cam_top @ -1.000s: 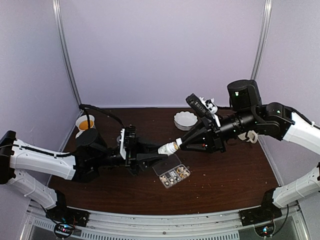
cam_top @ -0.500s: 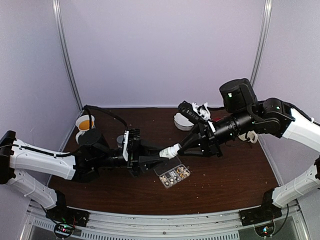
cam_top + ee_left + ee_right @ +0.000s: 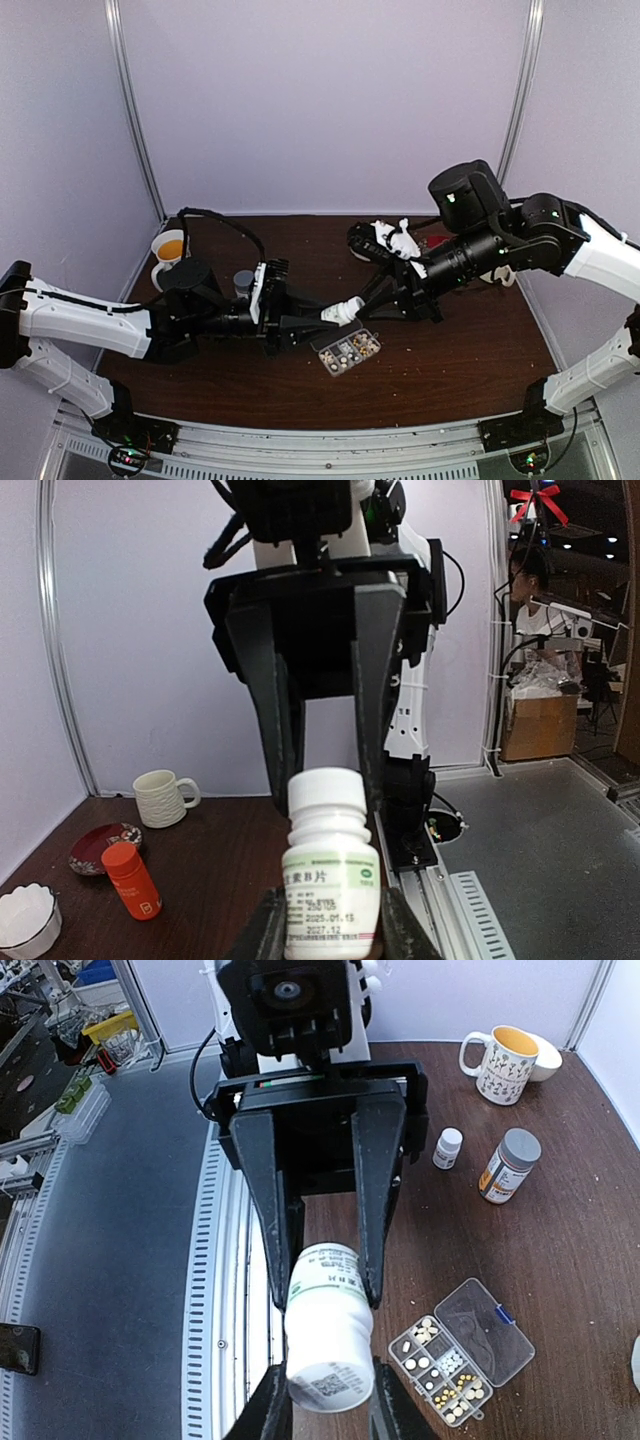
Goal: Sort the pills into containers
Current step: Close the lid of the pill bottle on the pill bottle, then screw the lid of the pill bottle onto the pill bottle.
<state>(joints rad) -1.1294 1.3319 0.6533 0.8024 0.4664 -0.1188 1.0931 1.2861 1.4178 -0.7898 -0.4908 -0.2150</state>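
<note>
A small white pill bottle [image 3: 345, 310] hangs between both grippers above the table. My left gripper [image 3: 318, 322] is shut on its labelled body [image 3: 330, 885]. My right gripper [image 3: 368, 303] is shut on its capped end [image 3: 328, 1365]; its black fingers [image 3: 375, 690] flank the cap in the left wrist view. The clear organizer box [image 3: 346, 350] lies just below and right of the bottle, with its lid [image 3: 490, 1322] open. Small whitish and tan pills [image 3: 440, 1365] sit in several of its compartments.
A patterned mug [image 3: 169, 248] with orange inside stands at the back left. A grey-capped bottle [image 3: 508, 1165] and a small white bottle [image 3: 448, 1147] stand near it. An orange bottle [image 3: 130, 880], a white scalloped bowl [image 3: 24, 920], a red saucer [image 3: 104, 845] and a cream mug [image 3: 165, 798] stand at the back right.
My right arm has kept the white bottle roughly in place. My left gripper has barely moved and still grips its body.
</note>
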